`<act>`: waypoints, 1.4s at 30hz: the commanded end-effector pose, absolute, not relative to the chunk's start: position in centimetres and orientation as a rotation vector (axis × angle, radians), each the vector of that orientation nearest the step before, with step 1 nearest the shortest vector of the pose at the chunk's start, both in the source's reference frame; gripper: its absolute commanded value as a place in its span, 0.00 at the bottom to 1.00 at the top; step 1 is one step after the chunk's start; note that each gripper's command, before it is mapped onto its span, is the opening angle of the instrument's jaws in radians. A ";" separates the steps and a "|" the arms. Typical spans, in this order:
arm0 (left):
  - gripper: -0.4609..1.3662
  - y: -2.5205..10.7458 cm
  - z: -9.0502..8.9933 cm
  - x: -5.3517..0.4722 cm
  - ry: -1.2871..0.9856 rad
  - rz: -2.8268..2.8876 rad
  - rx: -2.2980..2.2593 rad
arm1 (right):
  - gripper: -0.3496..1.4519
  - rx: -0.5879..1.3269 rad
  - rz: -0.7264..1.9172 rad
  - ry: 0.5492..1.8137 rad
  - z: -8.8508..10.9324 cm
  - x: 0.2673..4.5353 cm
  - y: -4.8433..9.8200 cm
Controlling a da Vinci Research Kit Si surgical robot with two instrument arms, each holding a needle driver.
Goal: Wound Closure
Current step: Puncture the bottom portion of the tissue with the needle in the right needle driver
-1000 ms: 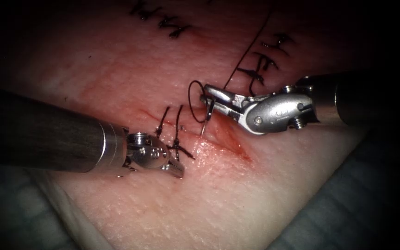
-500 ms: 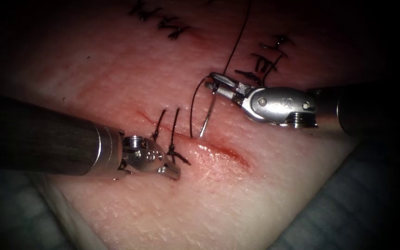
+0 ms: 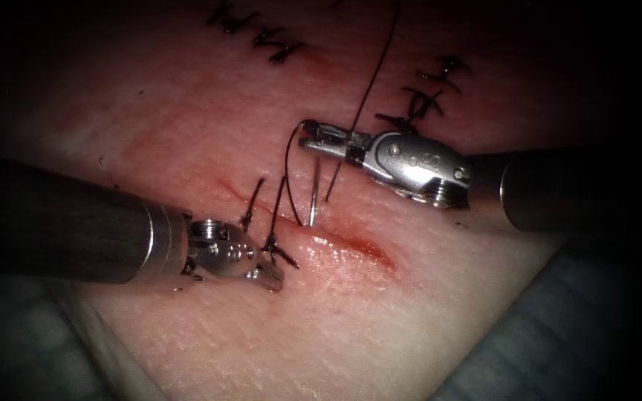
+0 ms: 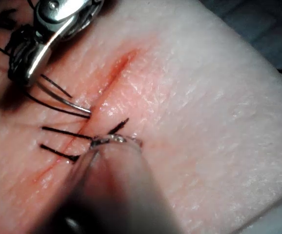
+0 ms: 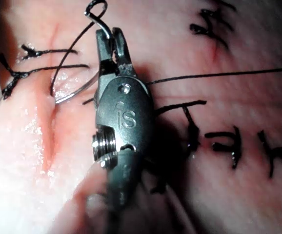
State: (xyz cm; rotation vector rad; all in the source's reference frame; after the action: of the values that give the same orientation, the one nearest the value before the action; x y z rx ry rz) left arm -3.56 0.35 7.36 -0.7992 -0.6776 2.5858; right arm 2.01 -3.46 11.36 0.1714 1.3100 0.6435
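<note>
Right tool (image 3: 313, 141) is clamping the needle (image 3: 313, 194) near its tail, tip touching the cut's (image 3: 351, 243) far edge; keep it perpendicular. Left tool (image 3: 273, 276) is resting, jaws together, holding nothing.

Black thread (image 3: 375, 70), silver needle (image 3: 313, 194), pink tissue (image 3: 351, 327)

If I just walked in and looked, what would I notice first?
Probably the shiny silver right tool above the red open cut in the pale pink tissue. It grips a thin curved steel needle near its thread end, with the point down at the cut's upper edge. Left of the needle, two black stitches cross the cut, and the silver left tool rests beside them.
</note>
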 end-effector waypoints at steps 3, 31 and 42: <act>0.06 0.4 7.4 -3.56 -0.683 2.584 -0.799 | 0.00 0.262 0.748 1.267 11.3 2.02 -3.5; 0.06 0.3 7.4 -3.55 -0.686 2.579 -0.796 | 0.00 0.703 1.153 1.076 11.3 2.16 -3.7; 0.06 0.4 7.4 -3.58 -0.685 2.578 -0.796 | 0.00 0.836 1.359 1.007 11.3 2.18 -3.7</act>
State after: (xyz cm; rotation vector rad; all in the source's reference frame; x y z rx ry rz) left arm -3.59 0.37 7.36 -0.7945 -0.6781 2.5784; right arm 2.18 -3.76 11.29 0.8631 0.9990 1.3915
